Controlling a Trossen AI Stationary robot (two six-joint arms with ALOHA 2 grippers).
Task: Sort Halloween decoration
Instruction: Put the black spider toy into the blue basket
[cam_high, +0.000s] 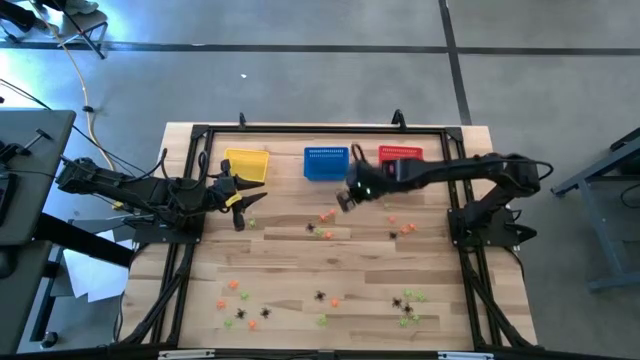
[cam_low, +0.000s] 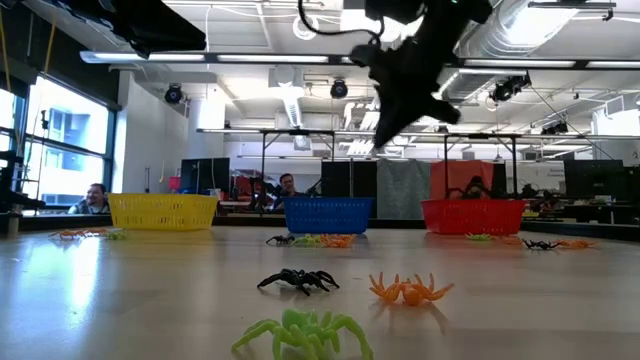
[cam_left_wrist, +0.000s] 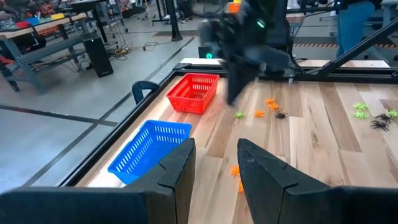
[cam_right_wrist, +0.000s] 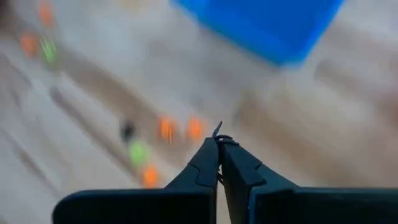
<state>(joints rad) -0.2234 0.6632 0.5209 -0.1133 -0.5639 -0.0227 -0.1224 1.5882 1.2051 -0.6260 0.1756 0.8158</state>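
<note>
Tiny black, orange and light green trinkets lie scattered on the wooden table: a cluster near the middle (cam_high: 322, 222) and more toward the near edge (cam_high: 405, 303). In the low view a black spider (cam_low: 298, 281), an orange one (cam_low: 410, 290) and a green one (cam_low: 305, 333) lie close by. My right gripper (cam_high: 345, 200) hangs above the table just near of the blue basket (cam_high: 325, 162), shut on a small black trinket. My left gripper (cam_left_wrist: 214, 165) is open and holds nothing, beside the yellow basket (cam_high: 247, 165). My right gripper (cam_right_wrist: 217, 142) pinches a small black trinket between its two fingertips. Only a thin curled black bit (cam_right_wrist: 217, 129) sticks out past the tips. The fingers point down at a slant, and the trinket is lifted clear of the table.
Three mesh baskets stand in a row along the far edge: yellow, blue, and red (cam_high: 400, 155). A black frame (cam_high: 200, 135) runs around the tabletop. People sit in the room beyond the far edge (cam_low: 95, 197).
</note>
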